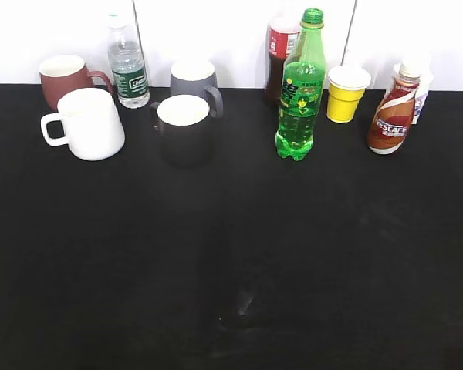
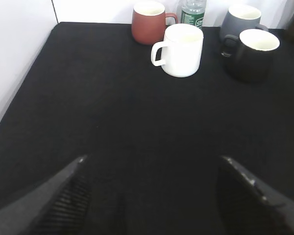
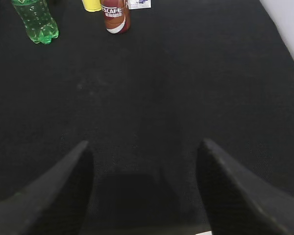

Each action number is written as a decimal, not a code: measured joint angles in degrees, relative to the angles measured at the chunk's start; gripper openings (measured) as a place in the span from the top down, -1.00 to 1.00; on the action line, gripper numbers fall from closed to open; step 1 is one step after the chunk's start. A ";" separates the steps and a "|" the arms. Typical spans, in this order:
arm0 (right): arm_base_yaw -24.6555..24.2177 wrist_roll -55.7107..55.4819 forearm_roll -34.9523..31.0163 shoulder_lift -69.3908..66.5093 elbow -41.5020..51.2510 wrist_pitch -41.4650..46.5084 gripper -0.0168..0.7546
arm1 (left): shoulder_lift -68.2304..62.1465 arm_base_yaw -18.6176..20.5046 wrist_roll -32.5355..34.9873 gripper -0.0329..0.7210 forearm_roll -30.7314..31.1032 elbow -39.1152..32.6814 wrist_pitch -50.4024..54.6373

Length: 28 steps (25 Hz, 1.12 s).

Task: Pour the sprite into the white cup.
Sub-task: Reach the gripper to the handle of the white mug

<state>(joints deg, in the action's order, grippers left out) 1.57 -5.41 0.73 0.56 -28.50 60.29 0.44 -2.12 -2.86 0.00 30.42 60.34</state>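
The sprite (image 1: 301,92), a tall green bottle with a green cap, stands upright right of centre at the back of the black table; its lower part shows in the right wrist view (image 3: 36,22). The white cup (image 1: 86,123), a large white mug with its handle to the left, stands at the back left and also shows in the left wrist view (image 2: 181,50). My left gripper (image 2: 152,159) is open and empty, well short of the cup. My right gripper (image 3: 144,143) is open and empty, well short of the bottle. Neither gripper shows in the exterior view.
Around the cup stand a maroon mug (image 1: 65,77), a small clear water bottle (image 1: 128,65), a grey mug (image 1: 194,80) and a black mug (image 1: 184,128). Behind and right of the sprite are a cola bottle (image 1: 278,58), a yellow cup (image 1: 346,93) and a Nescafe bottle (image 1: 393,112).
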 joint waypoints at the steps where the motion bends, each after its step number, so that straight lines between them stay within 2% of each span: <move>1: 0.00 0.07 0.00 0.00 0.00 0.00 -0.32 | 0.00 0.00 0.00 -0.69 0.00 0.00 0.00; 9: 0.00 -0.03 0.00 0.00 0.00 0.00 -0.32 | 0.00 0.00 0.00 -0.58 0.00 0.76 -1.65; 11: 0.00 -0.05 0.00 0.00 0.00 0.00 -0.32 | -0.50 0.00 0.00 -0.57 0.00 1.50 -11.58; 13: 0.00 -0.05 0.00 0.00 0.00 0.00 -0.32 | -6.67 0.00 0.00 -0.56 1.29 0.32 -27.41; 14: 0.00 -0.05 0.00 0.00 0.00 0.00 -0.32 | -11.47 0.00 0.00 -0.56 1.59 -1.45 -36.41; 15: 0.00 -0.05 0.00 0.00 0.00 0.00 -0.32 | -20.52 0.00 0.00 -0.56 1.58 -4.83 -51.01; 16: 0.00 -0.05 0.00 0.00 0.00 0.00 -0.32 | -24.01 0.00 0.00 -0.56 1.65 -5.88 -55.95; 17: 0.00 -0.05 0.00 0.00 0.00 0.00 -0.32 | -30.66 0.00 0.00 -0.56 2.16 -7.76 -65.23; 18: 0.00 -0.10 0.00 0.00 0.00 0.00 -0.32 | -42.17 0.00 0.00 -0.56 2.16 -9.28 -75.85; 19: 0.00 -0.10 0.00 0.00 0.00 0.00 -0.32 | -45.64 0.00 0.00 -0.56 2.16 -9.34 -78.40; 21: 0.00 -0.09 0.00 0.00 0.00 0.00 -0.32 | -65.48 0.05 0.00 -0.56 2.16 -9.44 -93.62; 24: 0.00 -0.09 0.00 0.00 0.00 0.00 -0.32 | -86.53 0.05 0.00 -0.56 2.46 -9.44 -110.93; 28: 0.00 -0.09 0.00 0.00 0.00 0.00 -0.32 | -105.67 0.05 0.00 -0.56 3.42 -6.84 -122.21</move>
<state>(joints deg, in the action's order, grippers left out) 1.57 -5.50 0.73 0.56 -28.50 60.29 -105.23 -2.07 -2.86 3.42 23.58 -61.87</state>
